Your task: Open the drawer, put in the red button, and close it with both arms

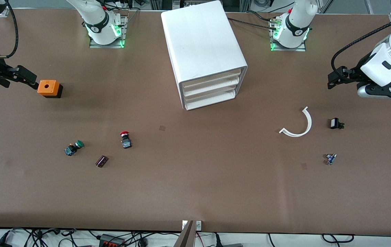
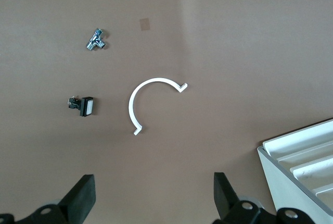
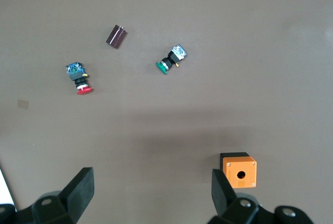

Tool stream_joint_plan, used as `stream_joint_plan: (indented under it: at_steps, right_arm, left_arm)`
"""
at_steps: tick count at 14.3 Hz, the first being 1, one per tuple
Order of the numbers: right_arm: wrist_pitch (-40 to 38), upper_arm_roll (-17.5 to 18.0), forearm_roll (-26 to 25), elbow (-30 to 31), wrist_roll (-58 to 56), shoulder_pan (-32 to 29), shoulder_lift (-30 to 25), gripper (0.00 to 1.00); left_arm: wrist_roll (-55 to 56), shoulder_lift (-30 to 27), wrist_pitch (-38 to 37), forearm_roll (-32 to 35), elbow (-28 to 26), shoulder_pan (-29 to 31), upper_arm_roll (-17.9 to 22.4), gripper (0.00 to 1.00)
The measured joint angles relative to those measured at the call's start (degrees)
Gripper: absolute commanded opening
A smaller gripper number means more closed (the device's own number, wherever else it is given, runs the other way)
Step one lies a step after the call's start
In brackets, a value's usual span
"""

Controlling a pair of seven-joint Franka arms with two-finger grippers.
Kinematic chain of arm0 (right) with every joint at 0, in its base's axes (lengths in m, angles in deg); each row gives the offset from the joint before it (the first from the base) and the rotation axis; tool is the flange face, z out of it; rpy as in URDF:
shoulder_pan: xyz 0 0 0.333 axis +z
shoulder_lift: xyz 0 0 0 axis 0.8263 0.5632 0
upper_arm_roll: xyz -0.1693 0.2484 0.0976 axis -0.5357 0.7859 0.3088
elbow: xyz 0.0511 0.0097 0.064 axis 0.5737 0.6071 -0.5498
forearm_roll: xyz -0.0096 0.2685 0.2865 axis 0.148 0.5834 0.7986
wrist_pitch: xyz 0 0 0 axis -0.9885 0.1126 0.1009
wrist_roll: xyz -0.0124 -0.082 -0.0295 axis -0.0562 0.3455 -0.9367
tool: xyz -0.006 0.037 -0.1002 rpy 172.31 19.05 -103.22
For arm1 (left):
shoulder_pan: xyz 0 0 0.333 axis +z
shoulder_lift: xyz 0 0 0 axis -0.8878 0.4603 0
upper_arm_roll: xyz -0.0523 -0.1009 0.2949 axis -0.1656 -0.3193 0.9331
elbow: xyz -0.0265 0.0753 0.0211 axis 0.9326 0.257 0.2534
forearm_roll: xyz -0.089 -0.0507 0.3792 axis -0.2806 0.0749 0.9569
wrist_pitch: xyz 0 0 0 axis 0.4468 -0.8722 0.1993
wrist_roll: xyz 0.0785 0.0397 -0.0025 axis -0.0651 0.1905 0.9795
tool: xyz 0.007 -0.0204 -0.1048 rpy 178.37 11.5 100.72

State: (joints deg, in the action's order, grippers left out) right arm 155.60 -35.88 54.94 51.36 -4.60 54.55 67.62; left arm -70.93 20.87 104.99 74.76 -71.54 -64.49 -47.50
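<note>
The white cabinet (image 1: 202, 44) stands at mid table between the arm bases, with its three drawers (image 1: 212, 90) all shut. Its corner also shows in the left wrist view (image 2: 304, 166). The red button (image 1: 125, 140) lies on the table nearer the front camera than the cabinet, toward the right arm's end, and it shows in the right wrist view (image 3: 79, 79). My right gripper (image 1: 25, 78) (image 3: 151, 190) is open and empty over the table beside an orange box. My left gripper (image 1: 334, 79) (image 2: 153, 195) is open and empty over the table at the left arm's end.
An orange box (image 1: 48, 88) (image 3: 238, 170), a green-capped switch (image 1: 74, 148) (image 3: 170, 60) and a dark maroon part (image 1: 101, 161) lie toward the right arm's end. A white curved piece (image 1: 298, 125) (image 2: 148, 101), a black switch (image 1: 335, 123) and a small metal part (image 1: 330, 158) lie toward the left arm's end.
</note>
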Motion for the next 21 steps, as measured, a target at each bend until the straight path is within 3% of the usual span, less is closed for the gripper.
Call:
stream_joint_plan:
  at_steps: [8, 12, 19, 21]
  right_arm:
    - [-0.28, -0.02, 0.0, 0.0, -0.74, 0.0, 0.09, 1.0]
    - [-0.26, 0.06, 0.0, 0.17, -0.74, 0.02, 1.66, 1.0]
    - [3.24, 0.56, 0.17, -1.67, -0.91, 5.28, 12.26, 1.0]
    - [6.57, 0.62, 0.26, -3.47, -0.91, 8.12, 16.94, 1.0]
  left_arm:
    - [0.0, 0.0, -0.43, 0.0, 0.01, 0.0, 0.0, 1.0]
    - [0.0, 0.0, -4.03, -0.01, 0.01, -0.1, -0.12, 1.0]
    - [-0.43, 3.41, -18.13, -0.84, -0.23, -5.94, -0.84, 1.0]
    - [-1.72, 5.59, -18.33, -5.65, -0.75, -6.5, -1.47, 1.0]
